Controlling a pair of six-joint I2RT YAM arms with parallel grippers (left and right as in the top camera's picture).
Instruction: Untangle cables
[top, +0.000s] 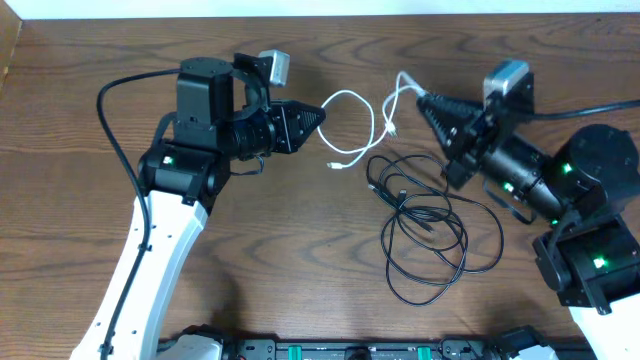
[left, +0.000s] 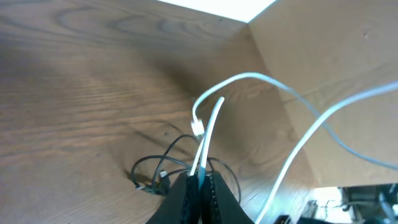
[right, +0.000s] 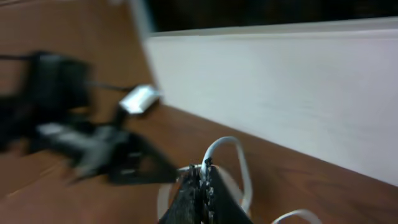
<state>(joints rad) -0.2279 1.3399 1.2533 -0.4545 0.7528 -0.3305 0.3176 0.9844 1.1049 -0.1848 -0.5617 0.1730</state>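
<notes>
Overhead, I am pinching the white cable (top: 346, 94) with both claws at once. My left claw (top: 320, 116) is squeezing shut on one part of it. My right claw (top: 418, 99) is squeezing shut on another part, so the cable is looping between them. I think I am holding it this way to pull it away from the two black cables (top: 430, 215). Those are lying in a loopy pile on the worktop (top: 300, 260). No box or bowl is showing.
</notes>
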